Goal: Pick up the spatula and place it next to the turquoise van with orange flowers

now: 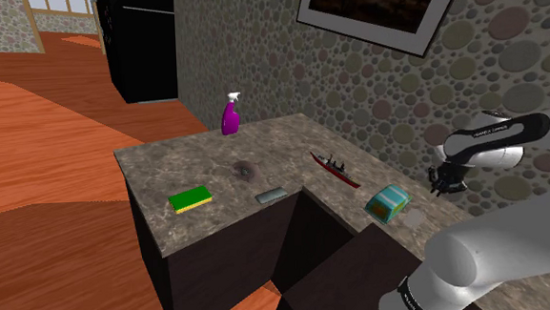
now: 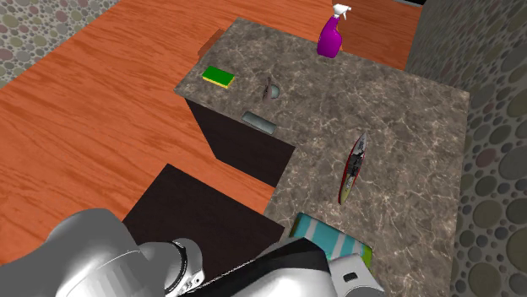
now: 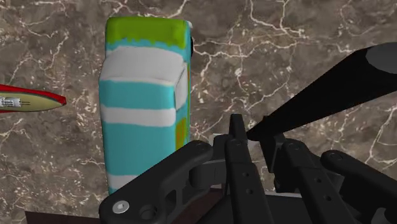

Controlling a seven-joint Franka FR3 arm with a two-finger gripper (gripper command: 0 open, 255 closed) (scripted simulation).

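Well off to the shoulder view's left of the turquoise-and-white striped toy van [image 1: 388,203]: green-and-yellow sponge [image 1: 190,198], purple spray bottle [image 1: 229,116], small grey block [image 1: 271,194]. All well apart from the drop zone, so ignore them. Closer to the van on that same side is the slim red model ship [image 1: 334,170], near but not touching. Black claw [image 1: 444,182] hangs above the brown marbled surface [image 1: 197,157], just off the van's other side. Wrist view: claw is clamped on the narrow end of a long black spatula [image 3: 331,89], and the wider end juts out away from the van. Carry looks about done, so I'd call release the step in hand. To do it well: lower until the spatula lies nearly flat on the surface before letting go. Keep it on the van's free side, opposite the ship, close beside the van but without nudging it. Then open and lift straight up so the fingers don't drag it.
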